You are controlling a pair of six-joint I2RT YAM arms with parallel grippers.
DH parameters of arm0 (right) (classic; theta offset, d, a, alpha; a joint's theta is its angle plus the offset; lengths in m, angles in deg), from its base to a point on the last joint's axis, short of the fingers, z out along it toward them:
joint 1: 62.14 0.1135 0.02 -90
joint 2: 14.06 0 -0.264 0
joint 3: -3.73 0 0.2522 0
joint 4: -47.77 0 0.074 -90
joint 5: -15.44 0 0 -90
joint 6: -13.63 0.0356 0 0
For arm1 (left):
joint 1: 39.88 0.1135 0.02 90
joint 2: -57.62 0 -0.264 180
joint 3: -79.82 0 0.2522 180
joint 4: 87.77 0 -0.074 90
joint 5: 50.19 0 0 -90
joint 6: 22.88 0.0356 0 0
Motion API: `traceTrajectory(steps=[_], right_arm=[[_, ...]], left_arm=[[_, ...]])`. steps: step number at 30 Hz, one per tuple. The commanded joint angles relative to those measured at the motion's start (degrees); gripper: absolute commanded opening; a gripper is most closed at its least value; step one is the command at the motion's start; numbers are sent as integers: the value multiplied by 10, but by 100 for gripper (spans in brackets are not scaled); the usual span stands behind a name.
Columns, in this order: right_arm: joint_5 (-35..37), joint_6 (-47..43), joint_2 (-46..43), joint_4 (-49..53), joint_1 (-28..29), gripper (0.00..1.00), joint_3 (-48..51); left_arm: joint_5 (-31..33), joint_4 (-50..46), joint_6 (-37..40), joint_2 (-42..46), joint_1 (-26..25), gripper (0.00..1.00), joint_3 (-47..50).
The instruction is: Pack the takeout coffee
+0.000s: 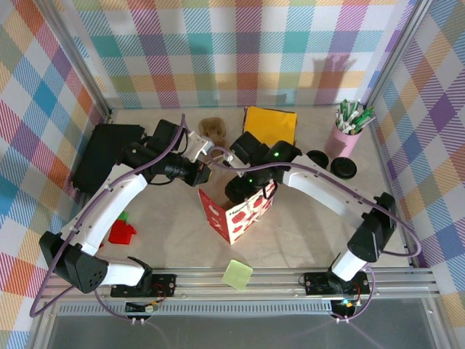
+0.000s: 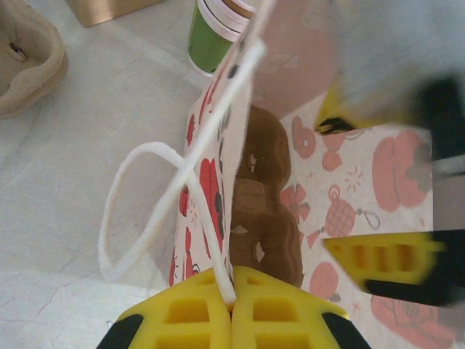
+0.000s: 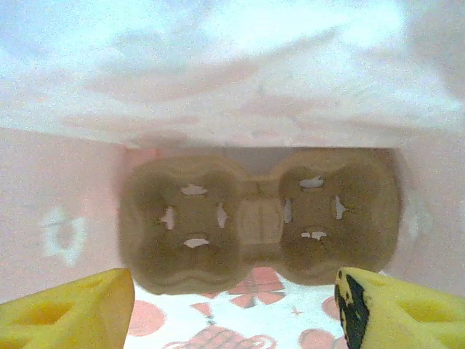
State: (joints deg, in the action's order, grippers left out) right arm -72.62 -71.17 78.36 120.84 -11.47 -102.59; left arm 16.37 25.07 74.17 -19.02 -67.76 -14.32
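Our left claw (image 2: 232,309) pinches the bag handle (image 2: 218,251), our right claw (image 3: 232,294) gapes empty over the carrier (image 3: 254,218); next, we reckon, fetch the takeout coffee (image 2: 211,36) beyond the left claw.

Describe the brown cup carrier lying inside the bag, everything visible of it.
The cup carrier looks like brown moulded pulp: two rounded wells joined by a narrow bridge, each well with small slits cut through it. Both wells are empty. It lies flat on the floor of the red-printed paper bag, covering most of it, its ends near the walls. The right gripper hangs open above it, apparently not touching.
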Motion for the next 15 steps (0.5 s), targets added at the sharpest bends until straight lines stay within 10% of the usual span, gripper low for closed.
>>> traceTrajectory(steps=[1, 6, 15], right_arm=[[-12, 26, -33, 23, 4, 74, -32], [-5, 62, -65, 17, 4, 72, -57], [50, 119, -143, 0, 2, 73, -37]], left_arm=[[7, -4, -4, -1, -2, 0, -4], [15, -13, -12, -2, -3, 0, -17], [80, -65, -56, -6, -10, 42, -105]])
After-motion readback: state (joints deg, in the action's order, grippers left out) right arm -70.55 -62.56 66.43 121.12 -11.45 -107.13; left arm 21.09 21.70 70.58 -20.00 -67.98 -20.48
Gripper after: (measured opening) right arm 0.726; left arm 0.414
